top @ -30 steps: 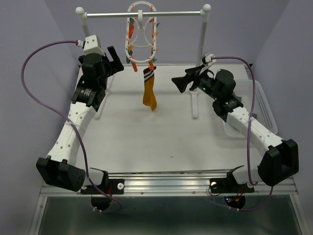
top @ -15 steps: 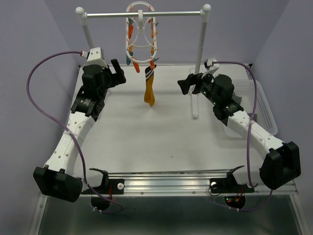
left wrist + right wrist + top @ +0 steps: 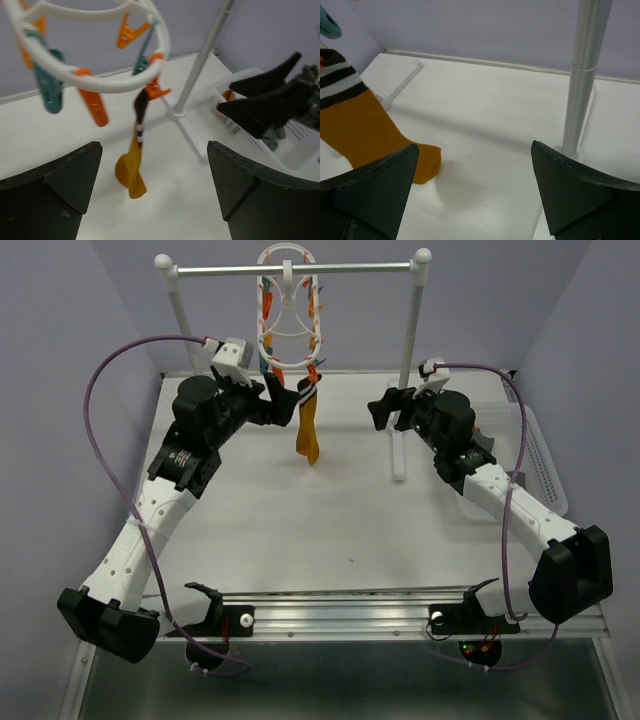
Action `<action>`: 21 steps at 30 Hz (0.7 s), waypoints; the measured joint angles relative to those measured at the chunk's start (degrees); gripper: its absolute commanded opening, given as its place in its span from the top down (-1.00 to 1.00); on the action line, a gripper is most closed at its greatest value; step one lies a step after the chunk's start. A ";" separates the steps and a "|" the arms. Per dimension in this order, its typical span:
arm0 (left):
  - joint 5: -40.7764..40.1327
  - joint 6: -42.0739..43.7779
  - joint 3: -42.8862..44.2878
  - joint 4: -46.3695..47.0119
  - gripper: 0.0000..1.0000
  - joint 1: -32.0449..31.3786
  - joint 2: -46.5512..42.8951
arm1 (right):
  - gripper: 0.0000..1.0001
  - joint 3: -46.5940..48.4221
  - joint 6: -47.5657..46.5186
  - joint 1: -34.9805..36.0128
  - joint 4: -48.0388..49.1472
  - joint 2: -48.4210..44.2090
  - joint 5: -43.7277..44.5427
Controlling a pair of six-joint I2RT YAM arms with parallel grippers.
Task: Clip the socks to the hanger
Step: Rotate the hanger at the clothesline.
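The white oval hanger (image 3: 290,315) hangs from the rail with orange and teal clips; it also shows in the left wrist view (image 3: 100,82). A mustard sock with dark cuff stripes (image 3: 307,430) hangs by its cuff from an orange clip, in the left wrist view (image 3: 131,165) and the right wrist view (image 3: 365,130) too. My left gripper (image 3: 281,400) is open and empty just left of the sock, its jaws wide apart (image 3: 154,150). My right gripper (image 3: 385,410) is open and empty to the sock's right (image 3: 475,147). A bit of mustard fabric (image 3: 228,94) shows in the basket. The grey socks are not clearly seen.
The white-posted metal rail stand (image 3: 295,268) spans the back of the table; its right post (image 3: 582,75) and foot stand close beside my right gripper. A clear plastic basket (image 3: 535,455) sits at the right edge, behind my right arm.
My left gripper has swung right and forward, from the left post up close to the hanging sock. My right gripper has shifted slightly right and down.
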 measured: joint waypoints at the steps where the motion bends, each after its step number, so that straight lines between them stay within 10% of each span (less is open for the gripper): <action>1: 0.09 0.55 0.63 -0.20 -0.98 -2.93 0.46 | -1.00 0.09 0.00 0.00 -0.02 0.04 0.50; 7: 0.33 2.25 5.38 0.37 -0.98 -17.35 4.59 | -1.00 0.24 0.57 0.00 -1.70 0.07 9.42; 21: -19.34 1.49 24.04 2.49 -0.98 -25.24 31.78 | -1.00 0.44 2.12 0.00 -4.35 -0.98 20.87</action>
